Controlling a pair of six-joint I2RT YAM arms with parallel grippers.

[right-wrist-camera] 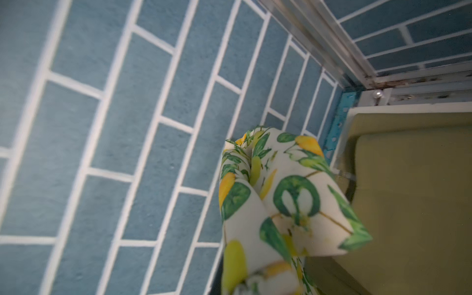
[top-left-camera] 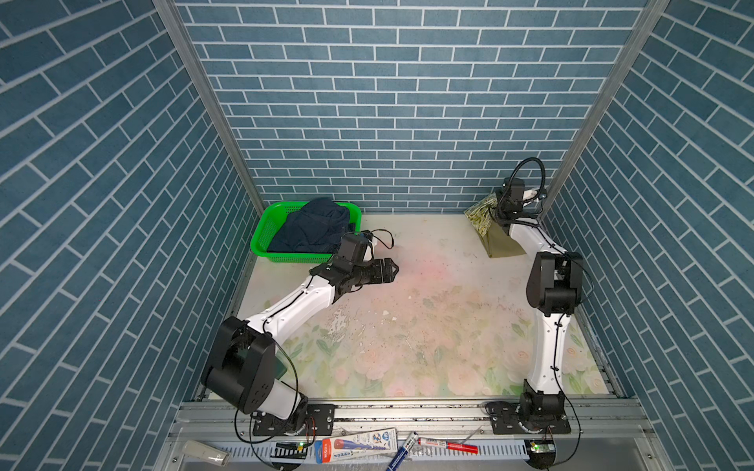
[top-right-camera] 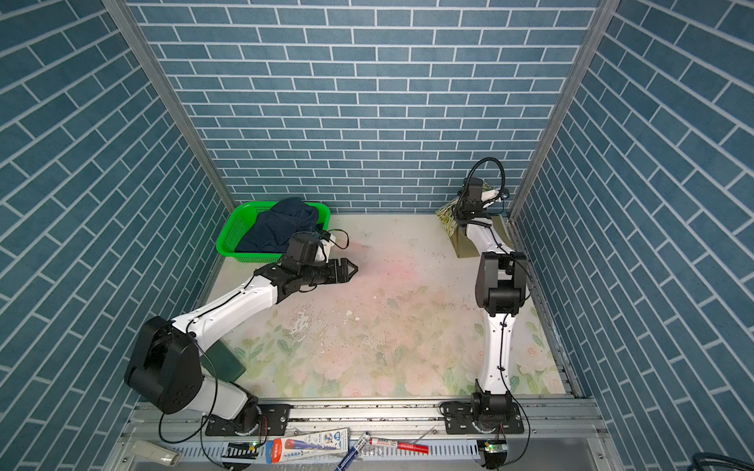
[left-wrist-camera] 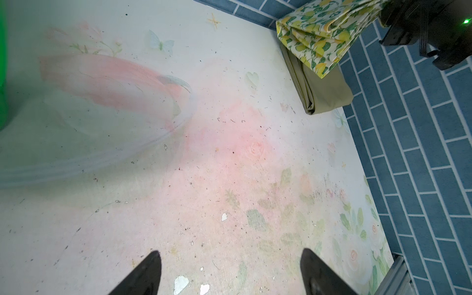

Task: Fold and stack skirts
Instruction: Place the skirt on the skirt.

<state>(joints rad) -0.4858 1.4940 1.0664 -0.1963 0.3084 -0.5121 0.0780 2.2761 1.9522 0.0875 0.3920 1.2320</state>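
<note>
A cream lemon-print skirt point(top-left-camera: 480, 214) point(left-wrist-camera: 319, 33), folded, hangs lifted in the far right corner with my right gripper point(top-left-camera: 495, 210) shut on it. Its print point(right-wrist-camera: 286, 199) fills the lower middle of the right wrist view and hides the jaws. Directly below it a folded olive-khaki skirt point(top-left-camera: 500, 244) point(right-wrist-camera: 408, 191) point(left-wrist-camera: 321, 89) lies flat on the table against the right wall. A dark navy skirt point(top-left-camera: 314, 228) point(top-right-camera: 281, 226) lies crumpled in the green basket point(top-left-camera: 264, 230) at the far left. My left gripper point(top-left-camera: 393, 269) point(left-wrist-camera: 231, 252) hovers open and empty over the bare table, just in front of the basket.
Blue brick-pattern walls close in on the table on three sides, with aluminium posts at the far corners. Pens and a tube package point(top-left-camera: 359, 442) lie on the front rail. A dark green object point(top-right-camera: 222, 363) sits under the left arm.
</note>
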